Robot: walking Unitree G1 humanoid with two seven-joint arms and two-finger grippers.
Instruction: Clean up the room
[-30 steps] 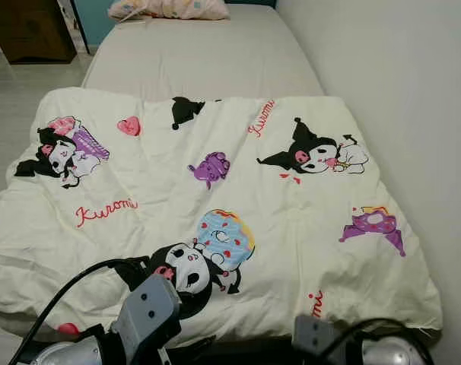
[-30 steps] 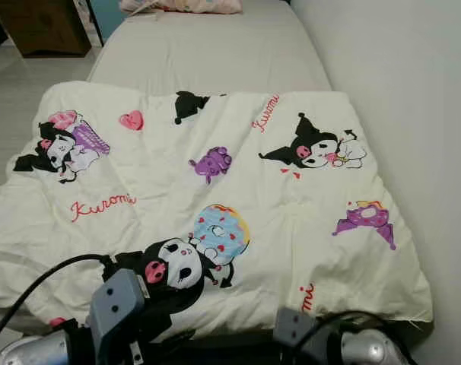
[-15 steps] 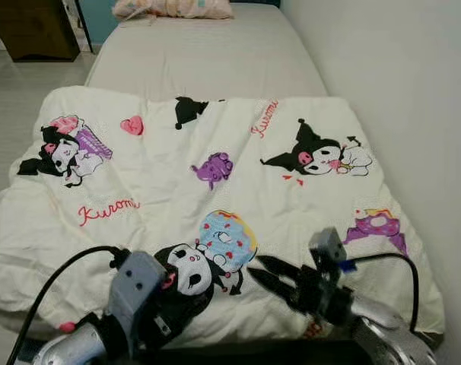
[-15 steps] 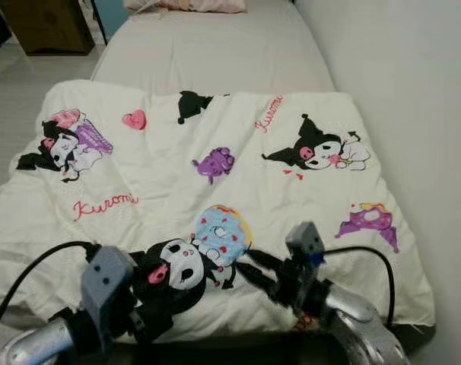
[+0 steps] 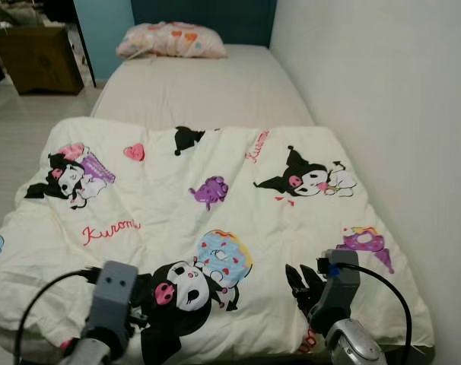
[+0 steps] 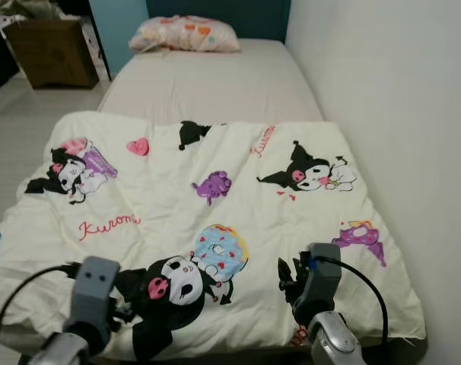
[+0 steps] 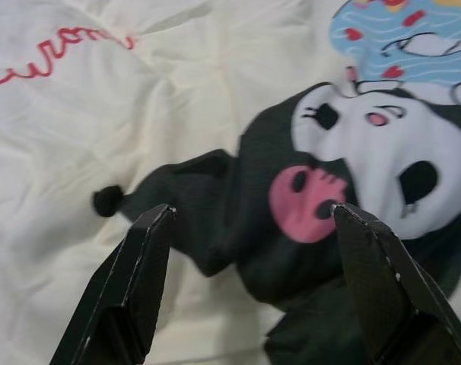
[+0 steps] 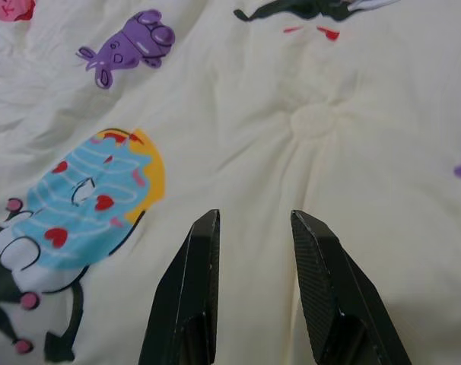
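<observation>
1. Left hand [image 7: 246, 220] hovers low over the near edge of the quilt [image 5: 215, 205], its 2 black fingers [image 7: 131, 281] spread wide on either side of the black cartoon figure printed there, holding nothing.

2. Right hand [image 8: 253, 228] sits near the quilt's near-right corner with its fingers a narrow gap apart and empty, pointing across the cream fabric toward the blue doughnut print.

3. Both hands reach out low from the robot's body at the foot of the bed [image 5: 200, 91], left and right of the centre line.

4. Covering only the near half of the bed, the quilt stops at a far edge running straight across. Beyond it lies bare mattress up to the pillow [image 5: 170, 39] at the head, so its long axis likely has to travel away from the robot.

5. Deciding relation — the fabric lies directly beneath both hands, and each is about equally close to its own side of the near edge. My reading is that a 2-handed pinch on that hem is what comes next.

6. Beside the bed, on the floor, stands a wooden cabinet [image 5: 39, 59].
</observation>
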